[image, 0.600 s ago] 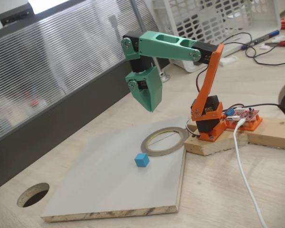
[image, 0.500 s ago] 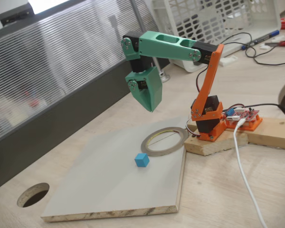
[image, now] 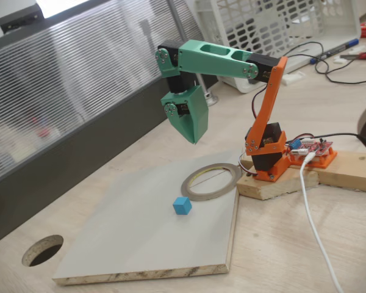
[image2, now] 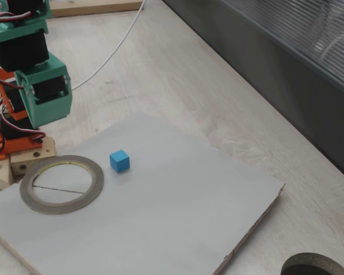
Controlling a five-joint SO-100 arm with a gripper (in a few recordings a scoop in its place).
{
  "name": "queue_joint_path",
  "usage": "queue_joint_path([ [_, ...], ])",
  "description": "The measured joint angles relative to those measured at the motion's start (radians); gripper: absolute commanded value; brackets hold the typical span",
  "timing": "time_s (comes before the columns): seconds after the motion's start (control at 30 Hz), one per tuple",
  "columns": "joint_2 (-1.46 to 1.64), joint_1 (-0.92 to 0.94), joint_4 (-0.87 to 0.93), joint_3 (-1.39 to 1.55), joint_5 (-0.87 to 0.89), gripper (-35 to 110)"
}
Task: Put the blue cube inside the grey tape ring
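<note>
The blue cube (image: 182, 206) (image2: 119, 161) sits on a pale grey board, free of any grip. The grey tape ring (image: 191, 189) (image2: 96, 184) lies flat on the same board, about a cube-width from the cube and on the arm's side of it. My green gripper (image: 194, 139) (image2: 46, 117) hangs well above the board, pointing down, roughly over the ring. Its jaws are pressed together into one wedge with nothing between them.
The grey board (image: 140, 244) (image2: 178, 217) rests on a wooden tabletop with a round hole (image: 43, 250) (image2: 315, 266) beside it. The arm's orange base stands on a wooden block (image: 274, 186). A white cable (image: 314, 226) trails across the table, and a dark low wall (image: 61, 171) runs along the back.
</note>
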Motion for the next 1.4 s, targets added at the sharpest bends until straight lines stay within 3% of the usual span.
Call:
queue_joint_path([
  [0.6, -0.002, -0.009, 0.000, 0.000, 0.000, 1],
  [0.97, -0.011, -0.431, 0.003, 0.006, 0.000, 1],
  [1.4, -0.163, -0.466, -0.003, 0.121, 0.000, 1],
])
